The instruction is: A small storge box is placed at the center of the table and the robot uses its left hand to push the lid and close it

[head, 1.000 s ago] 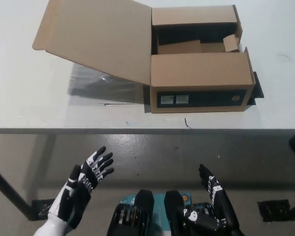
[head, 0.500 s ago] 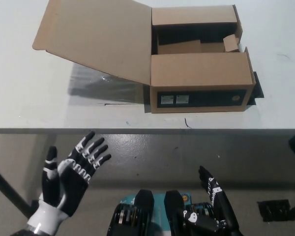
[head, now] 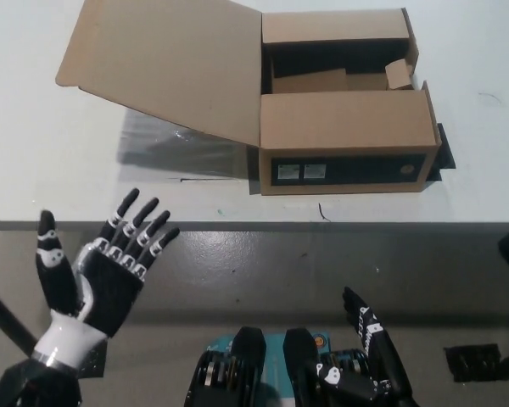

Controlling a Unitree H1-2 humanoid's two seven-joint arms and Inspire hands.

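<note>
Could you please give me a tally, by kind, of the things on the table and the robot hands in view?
Cardboard storage box with its lid open: 1
White table: 1
Robot hands, left hand open and raised, right hand resting low: 2
Total: 4

Matt brown cardboard box (head: pixel 343 127), smooth pale table (head: pixel 51 170), glossy film (head: pixel 165 148)

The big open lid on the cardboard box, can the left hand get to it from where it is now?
Probably yes. The left hand is open, raised near the table's front edge, and the lid slants out to the box's left, above it. Only flat, glossy film lies between them on the table.
</note>
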